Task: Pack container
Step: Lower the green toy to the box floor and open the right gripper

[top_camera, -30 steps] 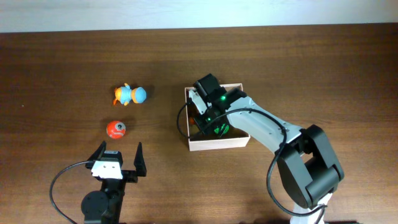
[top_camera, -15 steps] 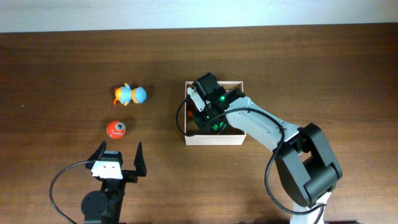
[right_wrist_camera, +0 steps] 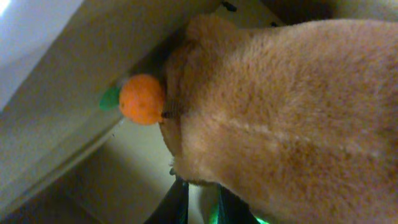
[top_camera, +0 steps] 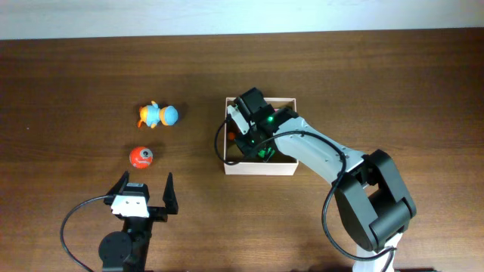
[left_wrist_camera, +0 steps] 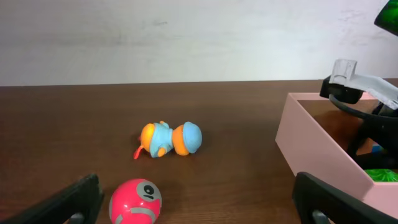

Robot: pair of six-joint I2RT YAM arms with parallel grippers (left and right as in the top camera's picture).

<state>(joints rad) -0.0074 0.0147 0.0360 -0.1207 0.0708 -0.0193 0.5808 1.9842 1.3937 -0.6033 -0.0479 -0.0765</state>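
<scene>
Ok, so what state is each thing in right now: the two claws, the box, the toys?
left gripper: open, holding nothing.
right gripper: shut, down inside the container; a grip on the plush toy is unclear.
container: open-topped, flat on the table, partly filled.
plush toy: in the container, filling the right wrist view.
blue and orange toy: on its side, outside the container.
red ball toy: on the table, outside the container.

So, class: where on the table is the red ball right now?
In the overhead view the red ball lies on the table's left half, between the blue-and-orange toy and the left gripper, well left of the container.
</scene>
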